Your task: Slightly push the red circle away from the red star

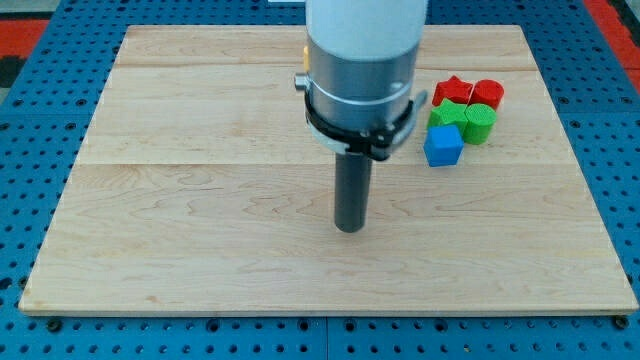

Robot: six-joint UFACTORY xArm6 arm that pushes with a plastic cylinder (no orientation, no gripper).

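Note:
The red circle [488, 94] sits at the view's upper right, touching the right side of the red star [454, 91]. Just below them are a green block [447, 114] and a green round block [479, 123], with a blue cube [443, 146] at the bottom of the cluster. My tip [350, 228] rests on the board near its middle, well to the left of and below the cluster, touching no block.
The wooden board [200, 200] lies on a blue pegboard surface [30, 150]. The arm's white and grey body [362, 60] hangs over the board's upper middle and hides a small yellow thing [304, 52] at its left edge.

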